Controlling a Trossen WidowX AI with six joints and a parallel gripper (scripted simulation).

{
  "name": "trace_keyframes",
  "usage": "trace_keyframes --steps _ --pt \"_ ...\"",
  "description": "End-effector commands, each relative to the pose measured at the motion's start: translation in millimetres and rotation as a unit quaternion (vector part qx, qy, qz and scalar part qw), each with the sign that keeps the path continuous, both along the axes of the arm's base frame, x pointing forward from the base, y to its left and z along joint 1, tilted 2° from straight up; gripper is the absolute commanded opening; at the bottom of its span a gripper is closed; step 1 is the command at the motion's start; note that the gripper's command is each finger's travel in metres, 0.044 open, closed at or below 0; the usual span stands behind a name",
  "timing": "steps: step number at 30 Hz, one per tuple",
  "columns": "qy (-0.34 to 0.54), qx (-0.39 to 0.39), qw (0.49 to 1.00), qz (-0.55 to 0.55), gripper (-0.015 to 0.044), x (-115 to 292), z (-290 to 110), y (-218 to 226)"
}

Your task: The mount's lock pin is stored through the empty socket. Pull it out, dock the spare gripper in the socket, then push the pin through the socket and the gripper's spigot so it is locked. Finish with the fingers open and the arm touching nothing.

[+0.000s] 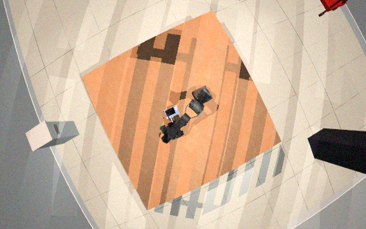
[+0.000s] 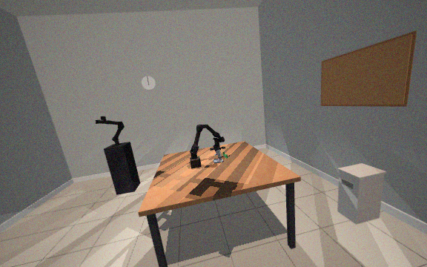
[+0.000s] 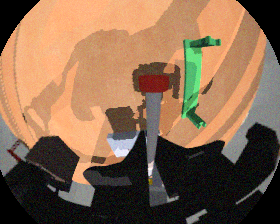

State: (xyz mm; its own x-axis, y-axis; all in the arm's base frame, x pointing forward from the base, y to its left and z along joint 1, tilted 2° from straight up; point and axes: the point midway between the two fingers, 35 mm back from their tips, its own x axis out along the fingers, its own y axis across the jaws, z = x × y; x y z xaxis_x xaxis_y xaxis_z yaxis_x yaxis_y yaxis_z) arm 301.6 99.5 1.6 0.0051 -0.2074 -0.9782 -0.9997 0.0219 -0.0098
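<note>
Gripping the lock pin (image 3: 152,119): gripper (image 3: 151,171) is clenched on the grey shaft's near end, red head (image 3: 155,83) pointing away over the table (image 3: 71,23). Spare gripper (image 3: 192,76), green, lies on the wood just right of the pin head, apart from it. Mount (image 1: 171,112) sits beside the wrist in the top view.

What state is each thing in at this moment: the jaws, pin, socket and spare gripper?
Gripper: jaws shut on the pin.
Pin: out of the socket, held above the table, red head away from the wrist.
Socket: empty, nothing docked.
Spare gripper: green, lying on the table, apart from the socket.
</note>
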Motion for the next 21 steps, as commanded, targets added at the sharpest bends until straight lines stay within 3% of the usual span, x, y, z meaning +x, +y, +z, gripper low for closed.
trace_keyframes --steps 1,21 --pt "0.000 0.000 1.000 0.000 0.0000 0 0 -3" --pt "0.002 0.000 1.000 0.001 0.0000 -2 0 -15"
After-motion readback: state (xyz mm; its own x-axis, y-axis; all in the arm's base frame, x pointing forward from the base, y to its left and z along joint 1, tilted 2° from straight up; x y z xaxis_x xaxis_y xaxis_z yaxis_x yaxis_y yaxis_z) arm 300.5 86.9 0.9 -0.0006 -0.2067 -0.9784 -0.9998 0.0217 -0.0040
